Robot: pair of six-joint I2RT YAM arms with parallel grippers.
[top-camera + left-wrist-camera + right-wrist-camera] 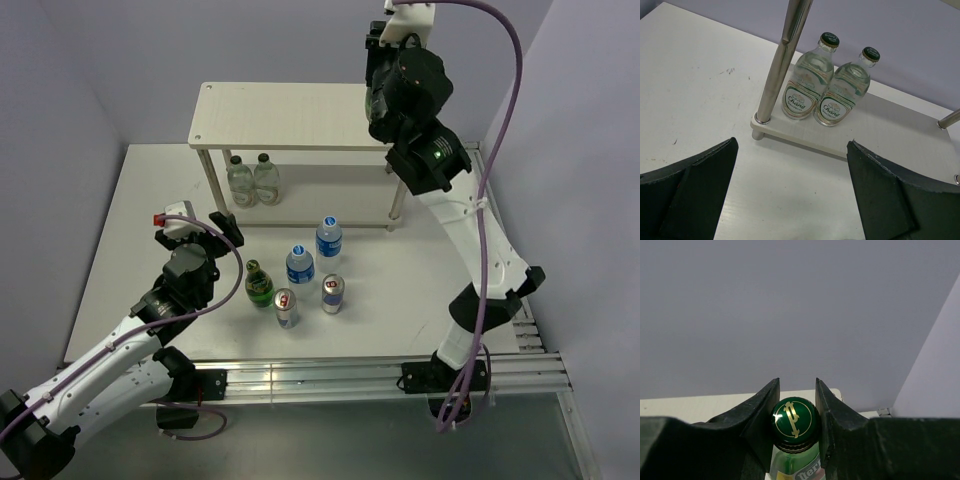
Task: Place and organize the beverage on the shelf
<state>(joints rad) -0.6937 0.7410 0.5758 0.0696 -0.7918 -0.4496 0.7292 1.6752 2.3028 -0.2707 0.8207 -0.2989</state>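
one green bottle [795, 422] is clamped at its cap by the right tool [796, 400], over the shelf [290, 115] at its 3 o'clock end; left tool [792, 150] stands wide, empty. placing step in hand; next: lower it upright, then release.

Robotics lab bench, plain lilac walls [60, 80], white table [140, 230], left arm [100, 355] and right arm [480, 240] on aluminium rail [330, 378]

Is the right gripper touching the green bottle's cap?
Touching. Right wrist view: the right gripper's fingers press both sides of the cap of the green bottle, no gap.
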